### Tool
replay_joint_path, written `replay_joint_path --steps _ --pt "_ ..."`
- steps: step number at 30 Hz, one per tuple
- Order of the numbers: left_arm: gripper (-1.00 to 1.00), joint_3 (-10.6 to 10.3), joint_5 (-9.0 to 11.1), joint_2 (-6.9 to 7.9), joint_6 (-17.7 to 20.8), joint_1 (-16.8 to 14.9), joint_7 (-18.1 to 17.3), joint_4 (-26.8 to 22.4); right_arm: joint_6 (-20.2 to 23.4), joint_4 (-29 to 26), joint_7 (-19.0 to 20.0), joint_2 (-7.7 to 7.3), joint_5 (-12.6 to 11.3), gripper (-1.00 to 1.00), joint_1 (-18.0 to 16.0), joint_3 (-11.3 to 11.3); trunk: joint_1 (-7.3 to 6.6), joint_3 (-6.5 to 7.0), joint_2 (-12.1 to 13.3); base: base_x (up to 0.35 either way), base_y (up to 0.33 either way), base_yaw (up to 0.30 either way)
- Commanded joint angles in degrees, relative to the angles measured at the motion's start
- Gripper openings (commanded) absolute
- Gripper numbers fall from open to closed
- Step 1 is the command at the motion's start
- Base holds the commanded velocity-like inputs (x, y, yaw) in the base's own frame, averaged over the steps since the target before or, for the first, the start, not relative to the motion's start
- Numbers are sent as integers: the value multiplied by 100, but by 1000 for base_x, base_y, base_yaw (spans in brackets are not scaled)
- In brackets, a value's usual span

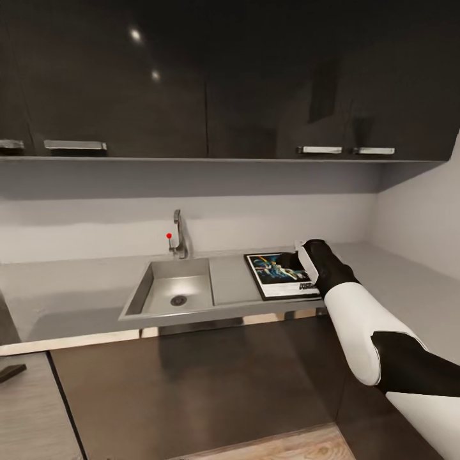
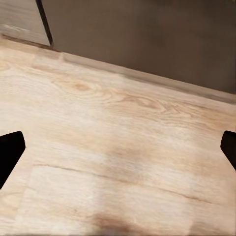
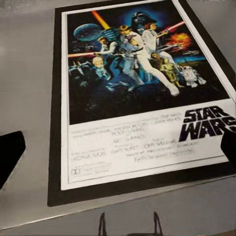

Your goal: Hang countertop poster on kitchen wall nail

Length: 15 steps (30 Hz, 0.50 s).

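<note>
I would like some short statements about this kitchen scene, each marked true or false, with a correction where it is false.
1. The poster lies flat on the countertop. True.
2. The poster is inside the sink. False: it lies beside the sink, on the side towards the right arm.
3. The right gripper is above the poster. True.
4. The left wrist view shows the tap. False: it shows wooden floor.
5. The right gripper's fingers are closed on the poster. False: they are spread apart.
</note>
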Motion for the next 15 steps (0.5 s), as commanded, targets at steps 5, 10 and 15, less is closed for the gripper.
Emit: replay_joint_path --steps 5,10,15 --pt "100 6 50 -1 -4 1 -9 -7 18 9 -24 3 -22 100 -3 -37 1 -6 -4 7 0 104" --pt "100 6 50 -4 -4 1 -9 -5 2 160 -23 -5 -8 100 -2 -39 1 -6 -4 58 0 18" --pt "100 6 50 -4 -4 1 -9 -5 -147 269 -25 -13 1 100 4 -39 1 -6 -4 221 0 4"
